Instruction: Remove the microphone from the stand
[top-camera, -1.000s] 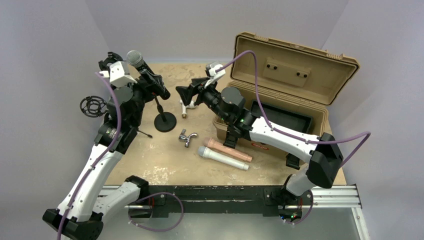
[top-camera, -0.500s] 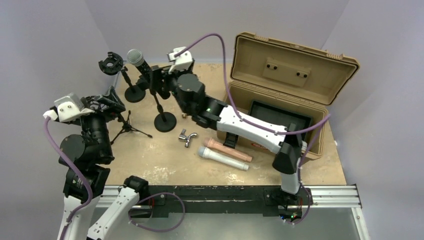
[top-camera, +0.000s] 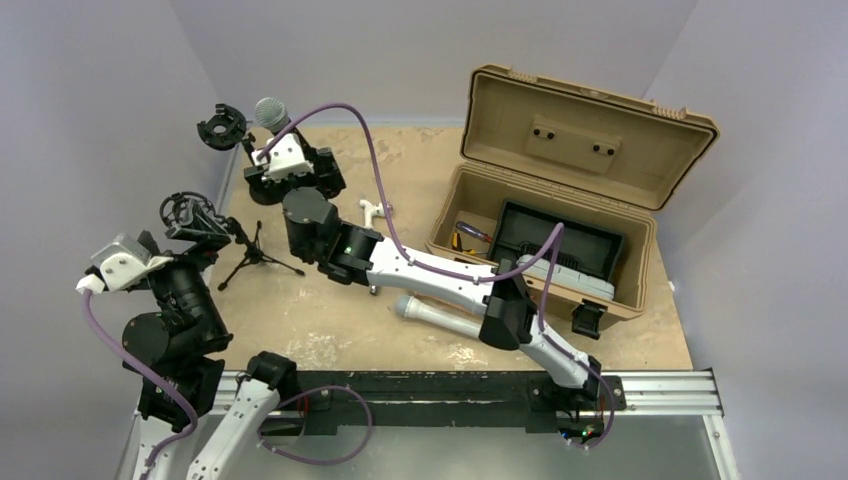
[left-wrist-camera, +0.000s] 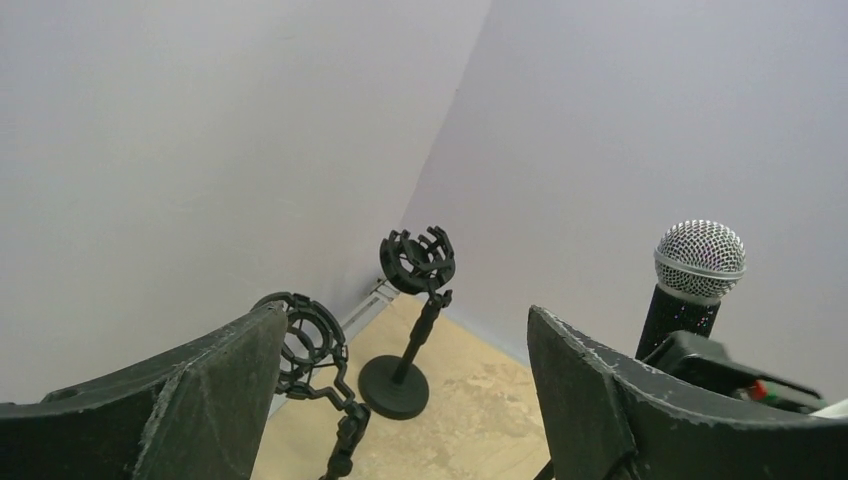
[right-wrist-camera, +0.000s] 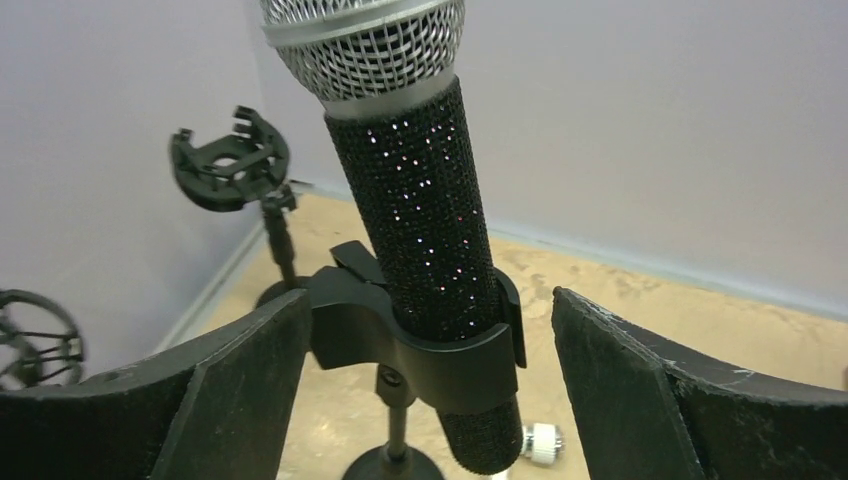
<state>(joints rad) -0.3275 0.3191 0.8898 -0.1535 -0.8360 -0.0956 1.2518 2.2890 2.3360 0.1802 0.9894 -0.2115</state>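
The microphone (right-wrist-camera: 420, 220) has a black glitter body and a silver mesh head. It stands tilted in the black clip (right-wrist-camera: 420, 345) of its stand. Its head shows at the back left in the top view (top-camera: 270, 112) and at the right in the left wrist view (left-wrist-camera: 700, 260). My right gripper (right-wrist-camera: 430, 300) is open, one jaw on each side of the clip and microphone body, touching neither. In the top view it (top-camera: 312, 168) reaches far left, and the arm hides the stand's base. My left gripper (left-wrist-camera: 400, 315) is open and empty, drawn back at the left (top-camera: 205, 228).
An empty shock-mount stand (top-camera: 222, 125) with a round base stands at the back left corner. A second shock mount on a tripod (top-camera: 250, 252) stands beside my left gripper. A white microphone (top-camera: 440, 318) lies under the right arm. An open tan case (top-camera: 590, 125) stands at the right.
My right arm has swung left across the table and brought its open jaws around the microphone. My left arm has pulled back from the stand toward the near left.
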